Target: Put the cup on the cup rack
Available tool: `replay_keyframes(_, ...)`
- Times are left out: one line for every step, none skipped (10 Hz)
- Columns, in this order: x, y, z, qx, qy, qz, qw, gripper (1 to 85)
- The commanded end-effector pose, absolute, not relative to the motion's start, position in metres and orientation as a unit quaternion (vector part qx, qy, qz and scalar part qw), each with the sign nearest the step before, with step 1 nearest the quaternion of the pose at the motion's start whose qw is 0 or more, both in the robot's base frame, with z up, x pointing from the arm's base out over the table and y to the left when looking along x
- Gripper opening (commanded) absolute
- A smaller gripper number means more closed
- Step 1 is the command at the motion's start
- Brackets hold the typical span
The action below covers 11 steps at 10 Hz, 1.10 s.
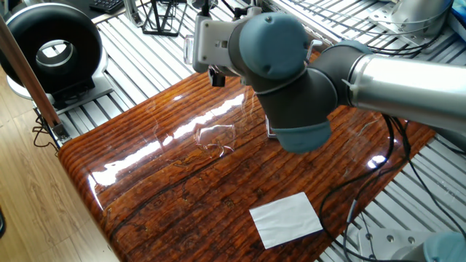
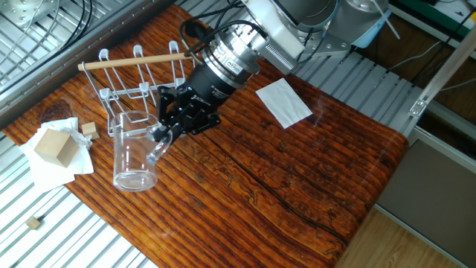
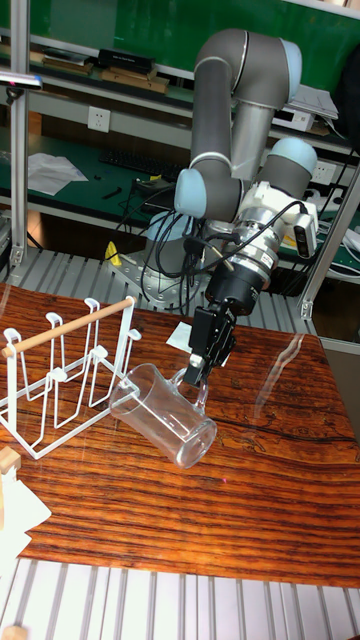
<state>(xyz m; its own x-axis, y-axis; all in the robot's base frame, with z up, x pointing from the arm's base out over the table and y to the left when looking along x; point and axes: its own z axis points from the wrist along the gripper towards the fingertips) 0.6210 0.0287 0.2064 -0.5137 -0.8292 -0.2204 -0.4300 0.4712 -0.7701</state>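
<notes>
The cup (image 2: 132,156), a clear glass mug, hangs in the air just in front of the cup rack (image 2: 139,61). It is tilted, its mouth toward the rack's near pegs and its thick base pointing away. My gripper (image 2: 165,132) is shut on the cup's handle. In the tall fixed view the cup (image 3: 160,417) slants down to the right under the gripper (image 3: 195,376), and its mouth almost touches the rack (image 3: 62,378). In one fixed view only the gripper (image 1: 217,77) shows; the arm hides the rack.
A wooden block (image 2: 56,146) lies on crumpled white paper left of the rack, with small blocks (image 2: 89,128) beside it. A white paper sheet (image 2: 283,103) lies on the table. A black wire stand (image 1: 160,18) and a round black device (image 1: 51,45) sit off the table.
</notes>
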Motion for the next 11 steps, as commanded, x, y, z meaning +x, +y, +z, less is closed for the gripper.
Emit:
replay_keyframes(0.623,0.021,0.210,-0.387,0.801,-0.341,0.305,1.0)
replay_keyframes(0.621,0.021,0.209,-0.385,0.802,-0.341,0.303,1.0)
replay_keyframes(0.620,0.021,0.209,-0.384,0.802,-0.342,0.303,1.0)
replay_keyframes(0.619,0.020,0.209,-0.384,0.803,-0.341,0.303,1.0)
replay_keyframes(0.617,0.018,0.208,-0.384,0.803,-0.341,0.303,1.0)
replay_keyframes(0.613,0.015,0.207,-0.384,0.804,-0.340,0.301,1.0)
replay_keyframes(0.608,0.012,0.207,-0.384,0.805,-0.340,0.300,1.0)
replay_keyframes(0.603,0.010,0.207,-0.383,0.806,-0.339,0.298,1.0)
replay_keyframes(0.600,0.008,0.207,-0.383,0.807,-0.339,0.297,1.0)
replay_keyframes(0.596,0.007,0.206,-0.382,0.808,-0.337,0.295,1.0)
replay_keyframes(0.592,0.006,0.207,-0.382,0.808,-0.338,0.295,1.0)
